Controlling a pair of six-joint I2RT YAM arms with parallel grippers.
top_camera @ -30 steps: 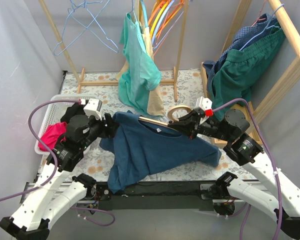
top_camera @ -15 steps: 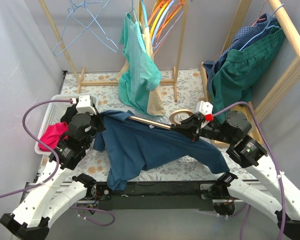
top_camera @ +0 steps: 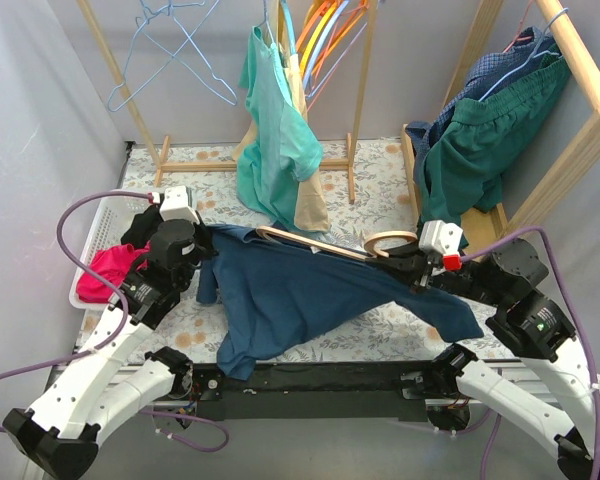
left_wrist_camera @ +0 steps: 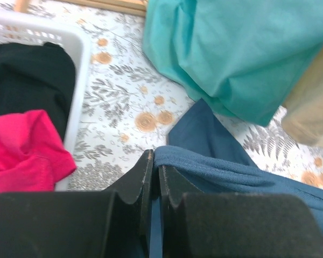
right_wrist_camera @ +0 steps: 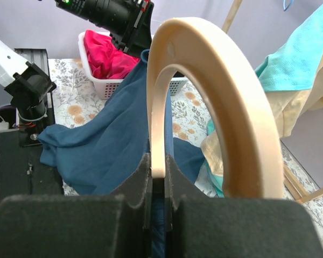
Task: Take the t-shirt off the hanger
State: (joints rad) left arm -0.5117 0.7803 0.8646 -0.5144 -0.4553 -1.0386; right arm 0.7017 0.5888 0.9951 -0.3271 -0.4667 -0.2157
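A dark blue t-shirt [top_camera: 300, 295] hangs stretched between my two arms above the floral table. My left gripper [top_camera: 206, 252] is shut on its ribbed edge [left_wrist_camera: 226, 172], and blue cloth shows between the closed jaws [left_wrist_camera: 155, 167]. A pale wooden hanger [top_camera: 310, 243] lies along the shirt's upper edge, with its left tip bare above the cloth. My right gripper [top_camera: 405, 265] is shut on the hanger by its ring-shaped hook [right_wrist_camera: 204, 80]. Blue cloth [right_wrist_camera: 113, 134] drapes below those fingertips [right_wrist_camera: 158, 166].
A white basket [top_camera: 95, 215] with pink and black clothes stands at the left, close to my left arm. A teal garment [top_camera: 275, 140] hangs from the rear wooden rack just behind the shirt. Green and blue clothes [top_camera: 480, 130] drape over the right-hand rack. Wire hangers [top_camera: 175, 40] hang at the back left.
My left gripper has shut on the shirt's edge. The right arm has drawn the hanger to the right, so the shirt is stretched and the hanger's left tip is bare.
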